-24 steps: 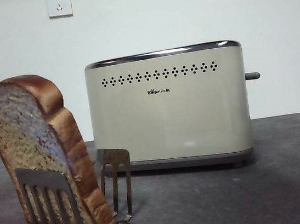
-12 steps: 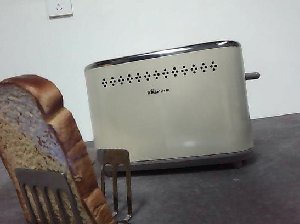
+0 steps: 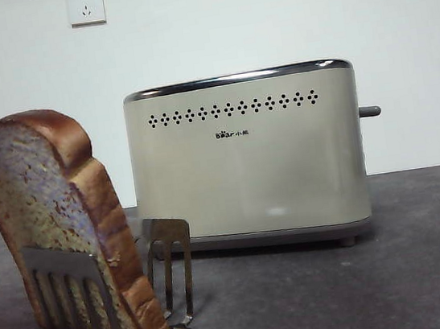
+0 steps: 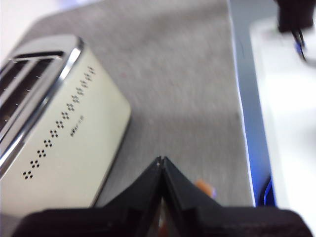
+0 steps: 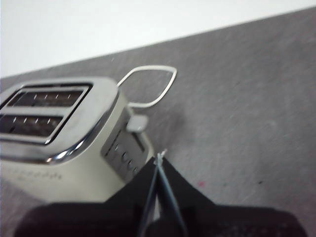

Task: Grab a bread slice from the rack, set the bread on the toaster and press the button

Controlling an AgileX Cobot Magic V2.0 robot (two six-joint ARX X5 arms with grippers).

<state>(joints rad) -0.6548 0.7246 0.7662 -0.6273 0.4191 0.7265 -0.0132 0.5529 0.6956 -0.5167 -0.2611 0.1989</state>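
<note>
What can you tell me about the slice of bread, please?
The slice of bread is thick, with a domed top, a glossy brown crust and a speckled greenish-tan crumb. It stands on edge in the rack, leaning slightly, its lower part behind the front comb plate, near the left of the front view and in front of the toaster. No gripper touches it; only the left wrist view shows bits of it, by the fingers.

Slice of bread [image 3: 59, 234] in rack [image 3: 116, 296], front-left of toaster [image 3: 248, 161]; button [image 3: 370, 111] on toaster's right end.

Open air above the slice of bread [image 3: 54, 227] and toaster [image 3: 247, 157] slots.
</note>
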